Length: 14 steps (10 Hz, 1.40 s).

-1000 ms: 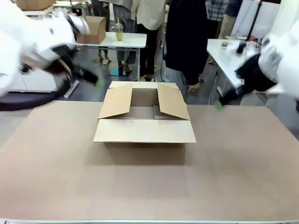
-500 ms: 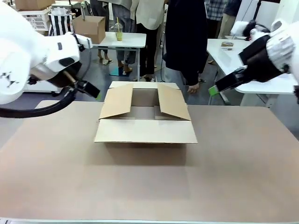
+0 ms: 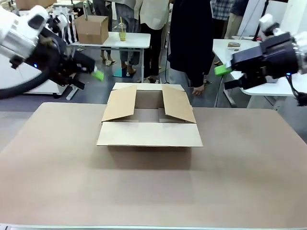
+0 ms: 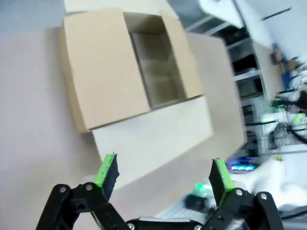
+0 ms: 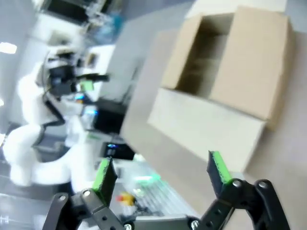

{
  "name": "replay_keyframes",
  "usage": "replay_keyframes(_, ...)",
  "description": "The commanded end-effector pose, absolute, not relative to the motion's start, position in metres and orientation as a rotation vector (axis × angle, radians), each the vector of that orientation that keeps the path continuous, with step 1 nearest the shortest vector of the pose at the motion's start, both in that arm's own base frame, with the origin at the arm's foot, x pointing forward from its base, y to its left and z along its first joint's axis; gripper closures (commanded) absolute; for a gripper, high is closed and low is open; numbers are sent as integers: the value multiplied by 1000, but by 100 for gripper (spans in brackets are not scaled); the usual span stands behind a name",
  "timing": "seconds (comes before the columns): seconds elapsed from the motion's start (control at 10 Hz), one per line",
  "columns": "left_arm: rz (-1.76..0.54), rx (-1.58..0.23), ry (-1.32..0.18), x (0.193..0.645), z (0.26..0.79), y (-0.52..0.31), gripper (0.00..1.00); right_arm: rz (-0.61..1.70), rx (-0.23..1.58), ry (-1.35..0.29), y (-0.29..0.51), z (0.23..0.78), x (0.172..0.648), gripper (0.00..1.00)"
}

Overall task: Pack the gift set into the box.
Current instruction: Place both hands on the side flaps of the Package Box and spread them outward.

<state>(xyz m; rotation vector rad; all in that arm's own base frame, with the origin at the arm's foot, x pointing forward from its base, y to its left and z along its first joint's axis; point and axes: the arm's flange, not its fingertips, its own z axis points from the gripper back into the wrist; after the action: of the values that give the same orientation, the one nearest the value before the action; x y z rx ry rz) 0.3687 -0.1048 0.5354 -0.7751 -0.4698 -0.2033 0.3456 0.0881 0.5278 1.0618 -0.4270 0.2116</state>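
Low brown corrugated cardboard box point(image 3: 149, 134) is laid long-axis left-to-right on the tabletop point(image 3: 153, 191), mouth upward; jaws of left gripper point(image 4: 163, 165) and right gripper point(image 5: 160, 165) are held wide, empty.

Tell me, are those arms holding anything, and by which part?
Nothing. The left end effector and right end effector are open and empty, away from the box.

You'll find no text, label, brand or number you can read here. The box point(image 3: 148, 135) shows you plain brown cardboard on each visible flap, and anything farther back is too small or blurred to make out.
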Motion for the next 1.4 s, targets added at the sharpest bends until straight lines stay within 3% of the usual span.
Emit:
replay_keyframes(0.0, 76, -1031, -469, 381, 524, -64, 0, -49, 1297, -313, 72, 517, 360, 0)
replay_keyframes(0.2, 114, -1057, -527, 382, 514, -44, 0, -29, 1271, -377, 68, 510, 359, 0)
replay_keyframes(0.3, 25, -1024, -439, 377, 533, -54, 0, 25, 1306, -321, 64, 519, 354, 0)
replay_keyframes(1.0, 3, -957, -407, 374, 536, -71, 0, 25, 1306, -321, 64, 519, 354, 0)
replay_keyframes(1.3, -94, -780, -365, 423, 559, -145, 0, 25, 1306, -321, 64, 519, 354, 0)
